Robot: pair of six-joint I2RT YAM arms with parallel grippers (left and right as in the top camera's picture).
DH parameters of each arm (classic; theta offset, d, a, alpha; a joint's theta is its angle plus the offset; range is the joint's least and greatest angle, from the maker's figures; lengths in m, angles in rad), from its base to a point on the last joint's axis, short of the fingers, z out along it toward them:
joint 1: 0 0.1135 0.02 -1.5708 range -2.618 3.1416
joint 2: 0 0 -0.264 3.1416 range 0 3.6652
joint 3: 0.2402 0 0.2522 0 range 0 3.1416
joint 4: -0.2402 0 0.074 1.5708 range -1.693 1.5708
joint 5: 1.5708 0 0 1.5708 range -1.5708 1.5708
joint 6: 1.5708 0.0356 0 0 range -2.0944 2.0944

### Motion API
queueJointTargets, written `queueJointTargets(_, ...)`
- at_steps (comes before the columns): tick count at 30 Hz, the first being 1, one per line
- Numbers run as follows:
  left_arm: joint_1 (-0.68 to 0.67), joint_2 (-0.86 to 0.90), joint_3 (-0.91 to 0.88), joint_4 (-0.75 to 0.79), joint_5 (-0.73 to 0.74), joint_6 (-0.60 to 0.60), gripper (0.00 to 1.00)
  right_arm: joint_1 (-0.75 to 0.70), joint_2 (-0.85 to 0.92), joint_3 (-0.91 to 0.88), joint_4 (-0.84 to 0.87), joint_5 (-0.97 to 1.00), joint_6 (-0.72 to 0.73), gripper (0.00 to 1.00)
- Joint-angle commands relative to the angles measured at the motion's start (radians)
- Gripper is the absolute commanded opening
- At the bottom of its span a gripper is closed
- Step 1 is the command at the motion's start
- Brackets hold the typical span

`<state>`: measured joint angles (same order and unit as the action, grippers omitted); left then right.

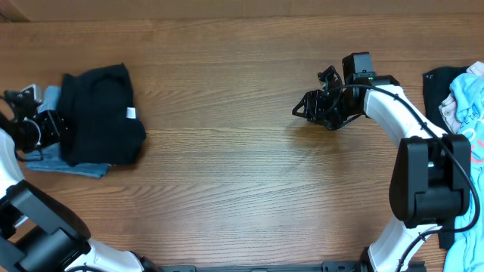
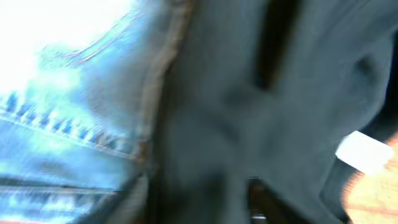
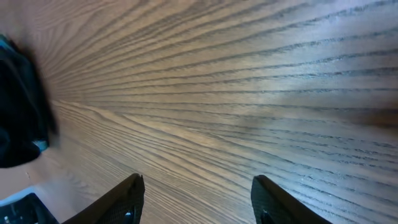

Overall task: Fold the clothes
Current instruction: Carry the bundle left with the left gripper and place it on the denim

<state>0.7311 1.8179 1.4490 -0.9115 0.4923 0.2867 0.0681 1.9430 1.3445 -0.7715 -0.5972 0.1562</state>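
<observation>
- Presently, black garment (image 1: 102,113): laid folded atop denim piece (image 1: 79,166), judged finished
- left gripper (image 1: 51,128): set at garment's edge; grip opening
- right gripper (image 3: 198,186): held released, empty, free for next garment

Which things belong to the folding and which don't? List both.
Job: black garment; denim piece under it; pale-blue printed garment and black piece at the right edge.
Not the job: table only.

Left wrist view blurred: black garment (image 2: 261,124), denim (image 2: 68,124) indistinct; printed garment (image 1: 465,97) not in view.
</observation>
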Motion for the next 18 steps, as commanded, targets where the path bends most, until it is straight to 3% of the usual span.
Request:
queueJointTargets(1, 0.047, -0.008, 0.001, 0.022, -0.076, -0.151, 0.62, 0.002, -0.064, 0.006, -0.002, -0.011, -0.008, 0.59)
queueJointTargets(2, 0.060, -0.008, 0.022, 0.012, -0.077, -0.171, 0.65, 0.002, -0.066, 0.006, -0.004, -0.011, -0.008, 0.59)
queueJointTargets(3, 0.074, -0.008, 0.049, -0.006, -0.074, -0.190, 0.82, 0.002, -0.069, 0.006, -0.008, -0.011, -0.008, 0.59)
queueJointTargets(6, 0.114, -0.010, 0.159, -0.091, 0.002, -0.208, 0.81, 0.002, -0.070, 0.006, -0.021, -0.011, -0.008, 0.59)
queueJointTargets(10, 0.098, -0.010, 0.275, -0.191, 0.224, -0.132, 0.62, 0.002, -0.070, 0.006, -0.023, -0.011, -0.008, 0.59)
queueJointTargets(12, 0.043, -0.008, 0.272, -0.211, 0.206, -0.107, 0.38, 0.002, -0.070, 0.006, -0.024, -0.011, -0.008, 0.59)
queueJointTargets(14, -0.054, -0.007, 0.240, -0.193, 0.084, -0.089, 0.19, 0.002, -0.070, 0.006, -0.023, -0.011, -0.008, 0.59)
queueJointTargets(16, -0.163, -0.007, 0.175, -0.122, -0.051, -0.109, 0.18, 0.002, -0.073, 0.016, -0.040, -0.018, -0.008, 0.57)
queueJointTargets(18, -0.244, -0.007, 0.089, -0.025, -0.236, -0.223, 0.27, 0.002, -0.092, 0.040, -0.071, -0.030, -0.032, 0.57)
